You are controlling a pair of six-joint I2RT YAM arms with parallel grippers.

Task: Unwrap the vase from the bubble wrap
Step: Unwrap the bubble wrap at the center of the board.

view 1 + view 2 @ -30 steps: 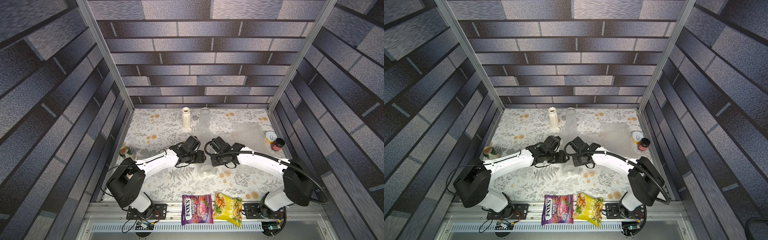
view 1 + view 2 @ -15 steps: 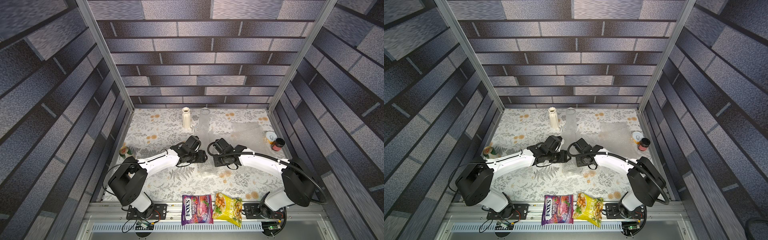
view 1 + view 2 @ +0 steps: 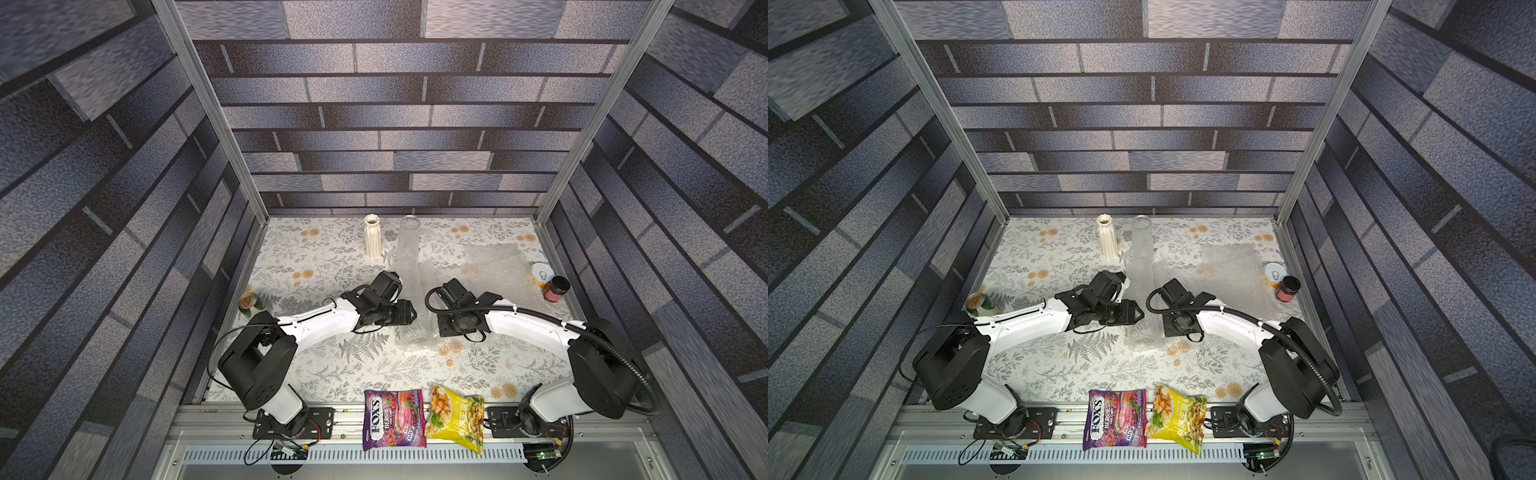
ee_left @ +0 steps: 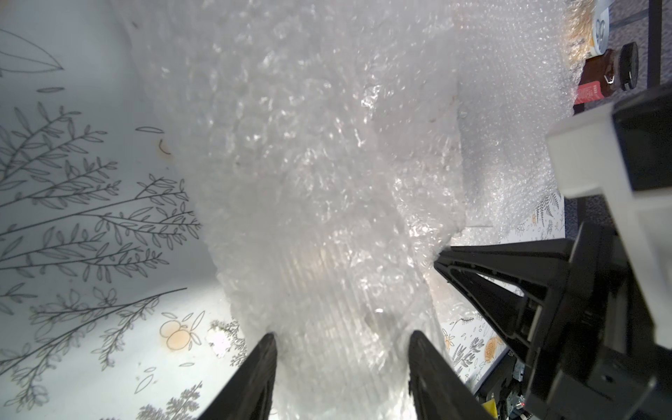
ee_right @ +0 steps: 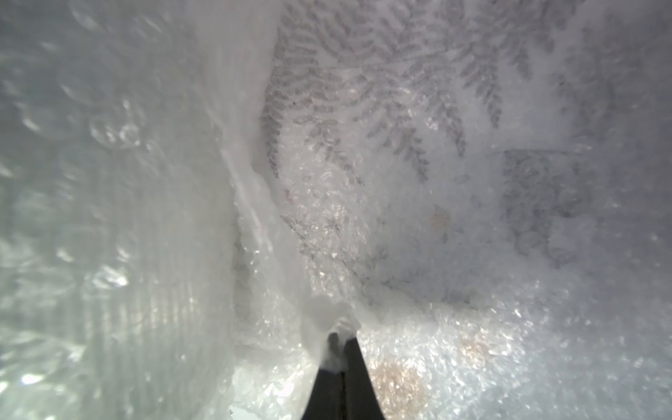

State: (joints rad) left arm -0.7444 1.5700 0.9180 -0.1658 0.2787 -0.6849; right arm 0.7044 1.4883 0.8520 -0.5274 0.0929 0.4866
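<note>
1. Overhead, the table (image 3: 316, 257) holds one white vase (image 3: 372, 241), one clear vase, one can (image 3: 249, 301), one jar (image 3: 555, 289), one tin (image 3: 542, 272) and two bags: a purple snack bag (image 3: 392, 417) and a yellow snack bag (image 3: 457, 415).
2. The bubble wrap (image 3: 415, 336) counts two pieces: a bundle mid-table between both grippers and a flat sheet (image 3: 494, 266) near the jar.
3. The bundle's long axis runs from the front edge toward the back wall; a ribbed shape shows through it.
4. The left gripper (image 4: 342, 336) has its fingers partly apart, clamping the bundle's sides.
5. The right gripper (image 5: 342, 336) is fully closed, pinching a fold of wrap.
</note>
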